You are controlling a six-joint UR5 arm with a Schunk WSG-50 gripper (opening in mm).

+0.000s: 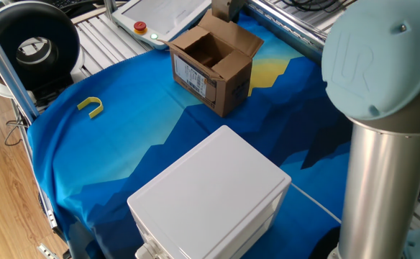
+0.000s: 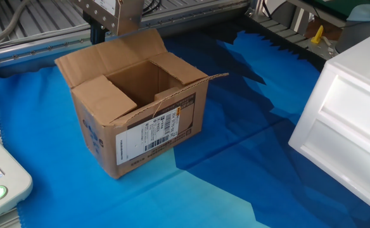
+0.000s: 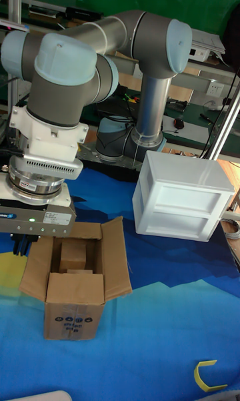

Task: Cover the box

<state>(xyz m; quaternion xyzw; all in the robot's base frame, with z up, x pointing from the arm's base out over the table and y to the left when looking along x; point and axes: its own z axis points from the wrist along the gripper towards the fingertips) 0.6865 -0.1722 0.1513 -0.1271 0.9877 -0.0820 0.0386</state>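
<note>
The box (image 2: 148,131) is a small brown carton with a white barcode label on its side. It stands on the blue cloth with its top open. Its back flap (image 2: 112,54) stands up and a side flap (image 2: 102,96) leans inward. A smaller brown block shows inside it. My gripper (image 2: 97,36) hangs just behind the raised back flap, at the box's far edge. The tall fixed view shows the gripper (image 3: 22,242) beside the box (image 3: 73,307), over its outer flap. Only dark finger stubs show under the grey wrist block, so their spacing is unclear. The box (image 1: 213,72) sits at the cloth's far end.
A large white plastic box (image 1: 210,194) stands near the cloth's front, with the arm's grey column (image 1: 382,180) beside it. A yellow U-shaped piece (image 1: 90,106) lies to the left. A pendant (image 1: 160,18) with a red button rests behind the carton on the metal rails.
</note>
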